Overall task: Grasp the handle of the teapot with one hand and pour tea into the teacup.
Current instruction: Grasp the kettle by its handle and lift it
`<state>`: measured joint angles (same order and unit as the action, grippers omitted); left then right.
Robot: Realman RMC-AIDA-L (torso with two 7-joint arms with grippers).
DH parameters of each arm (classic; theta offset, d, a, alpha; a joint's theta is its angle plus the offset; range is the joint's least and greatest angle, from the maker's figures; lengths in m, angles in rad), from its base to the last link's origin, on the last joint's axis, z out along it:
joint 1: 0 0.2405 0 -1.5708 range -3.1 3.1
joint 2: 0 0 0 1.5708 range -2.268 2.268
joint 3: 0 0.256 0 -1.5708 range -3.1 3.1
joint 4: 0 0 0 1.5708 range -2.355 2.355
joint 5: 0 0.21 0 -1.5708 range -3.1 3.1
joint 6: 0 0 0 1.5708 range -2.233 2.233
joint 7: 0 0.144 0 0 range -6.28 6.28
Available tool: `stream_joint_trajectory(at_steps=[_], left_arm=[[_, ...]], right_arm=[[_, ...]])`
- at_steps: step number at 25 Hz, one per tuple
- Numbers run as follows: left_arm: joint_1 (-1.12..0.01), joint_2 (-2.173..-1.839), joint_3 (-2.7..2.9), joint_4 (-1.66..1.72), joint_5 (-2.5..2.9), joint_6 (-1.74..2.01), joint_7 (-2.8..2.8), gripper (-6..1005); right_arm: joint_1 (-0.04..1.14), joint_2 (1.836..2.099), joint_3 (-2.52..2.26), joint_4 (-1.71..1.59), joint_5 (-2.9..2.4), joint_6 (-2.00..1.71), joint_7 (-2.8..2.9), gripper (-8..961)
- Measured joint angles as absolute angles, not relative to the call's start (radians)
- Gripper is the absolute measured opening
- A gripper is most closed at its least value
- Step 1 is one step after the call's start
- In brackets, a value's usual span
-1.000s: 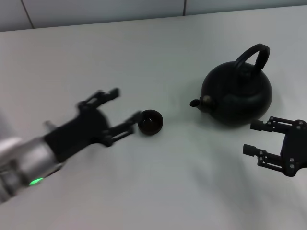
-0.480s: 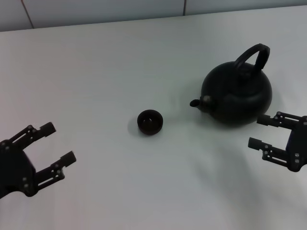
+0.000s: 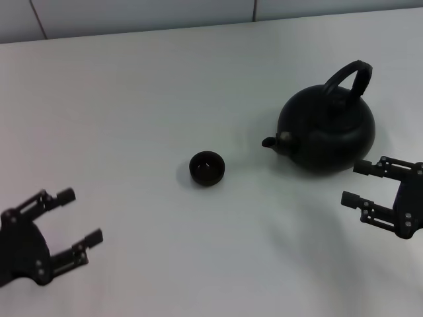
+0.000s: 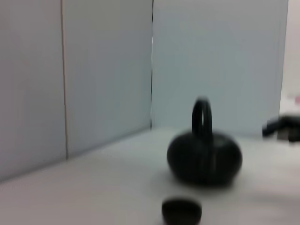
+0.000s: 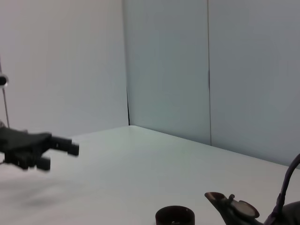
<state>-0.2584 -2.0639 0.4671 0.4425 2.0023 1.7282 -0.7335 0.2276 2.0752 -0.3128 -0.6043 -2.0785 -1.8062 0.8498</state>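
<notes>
The matte black teapot (image 3: 327, 129) stands at the right of the white table, its stubby spout facing the small dark teacup (image 3: 207, 168) in the middle. The arched handle (image 3: 349, 76) rises over the pot, untouched. My right gripper (image 3: 358, 182) is open just in front of the teapot, near its right side, holding nothing. Far off at the front left, my left gripper (image 3: 82, 215) is open and empty. The left wrist view shows the teapot (image 4: 204, 158) behind the teacup (image 4: 181, 211). In the right wrist view the teacup (image 5: 175, 217) sits beside the spout (image 5: 224, 201).
The white table (image 3: 145, 99) ends at pale wall panels (image 3: 132, 13) along the far side. The left gripper (image 5: 51, 146) shows far off in the right wrist view.
My left gripper pulled back from beside the teacup to the front left corner and sank a little lower. The right gripper hardly moved. Teapot and teacup stayed put.
</notes>
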Motion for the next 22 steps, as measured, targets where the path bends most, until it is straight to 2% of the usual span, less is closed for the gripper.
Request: stream_joint_trajectory(at_steps=[17, 22], left_arm=[[-0.262, -2.068, 0.471, 0.437, 2.074, 1.654, -0.701, 806], [-0.265, -2.068, 0.469, 0.437, 2.072, 1.657, -0.702, 806]], right_arm=[[0.222, 2.076, -0.302, -0.604, -2.078, -1.808, 0.850, 600], [0.203, 2.077, -0.159, -0.559, -2.079, -1.824, 0.826, 599]])
